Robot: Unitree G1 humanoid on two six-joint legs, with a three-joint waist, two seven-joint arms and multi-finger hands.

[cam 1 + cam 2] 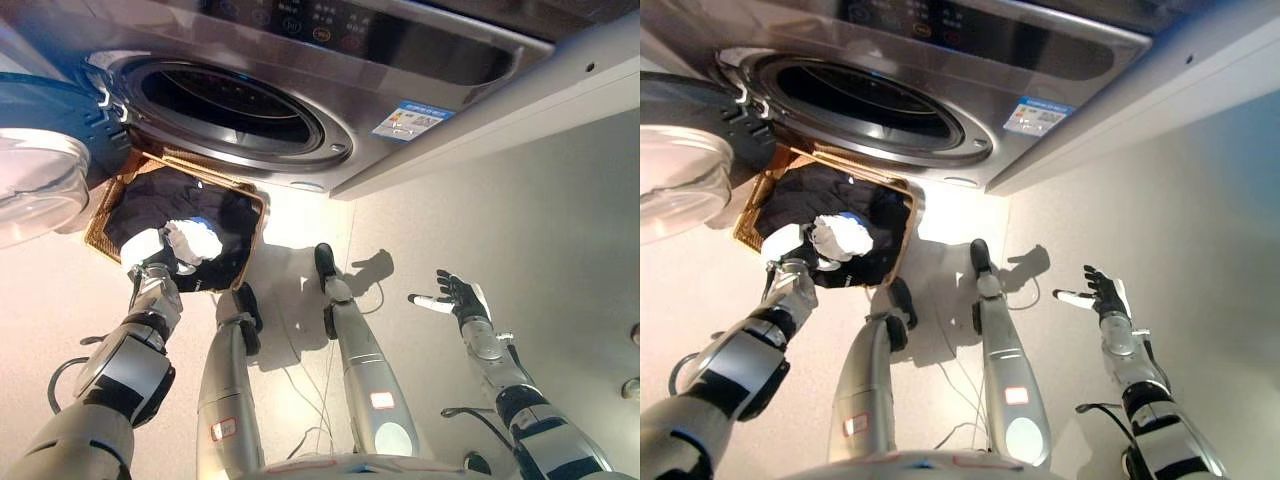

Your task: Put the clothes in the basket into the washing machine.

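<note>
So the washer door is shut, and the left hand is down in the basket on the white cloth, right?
Not quite: the washing machine door is swung open, as the left eye view shows, with the drum's mouth exposed. The rest holds: the left hand is down in the basket on the white cloth.

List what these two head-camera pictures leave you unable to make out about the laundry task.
- Washing machine drum: its inside is dark in both views, so any contents cannot be told.
- Basket: dark clothes fill it, hiding the bottom.
- Left hand: its fingers are hidden among the clothes.
- Open door: cut off by the left edge.
</note>
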